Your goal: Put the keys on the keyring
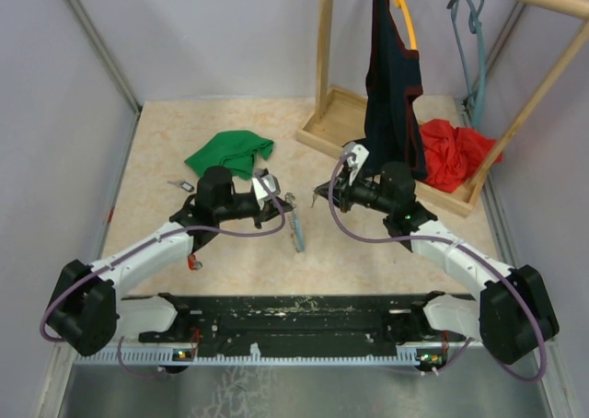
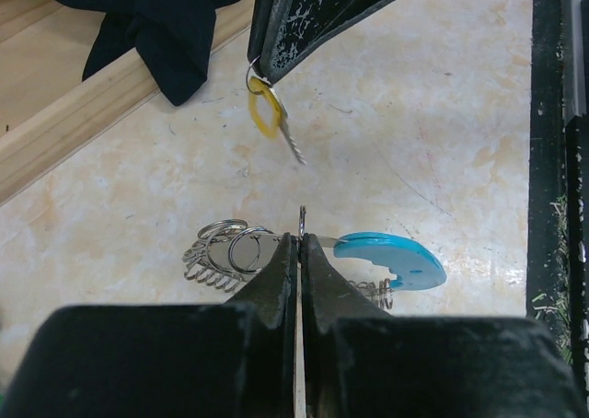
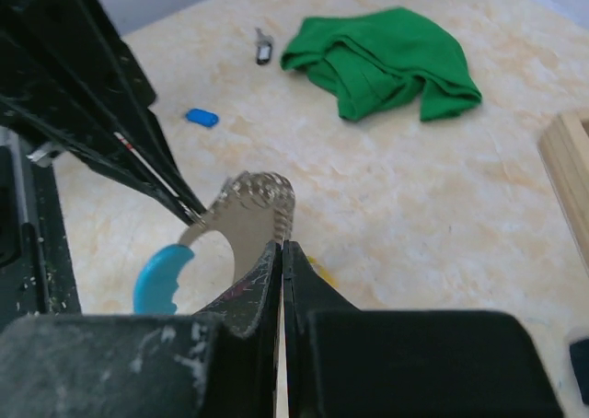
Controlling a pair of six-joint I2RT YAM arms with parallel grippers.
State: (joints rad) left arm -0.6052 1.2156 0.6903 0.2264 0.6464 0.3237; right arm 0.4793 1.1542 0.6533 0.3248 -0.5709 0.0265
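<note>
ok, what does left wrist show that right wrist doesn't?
Left wrist only: the yellow key seen whole, hanging from the shut right gripper, plus dark cloth and the wooden base. Right wrist only: the green cloth and a loose blue key on the table. Both: the keyring with its blue tag, pinched by the left gripper.

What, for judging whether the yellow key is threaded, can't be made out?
Yellow key: right wrist view, mostly hidden behind right fingers.
Keyring, gripped part: left wrist view, covered by left fingers.
Small key near green cloth: top view, too small for colour.
</note>
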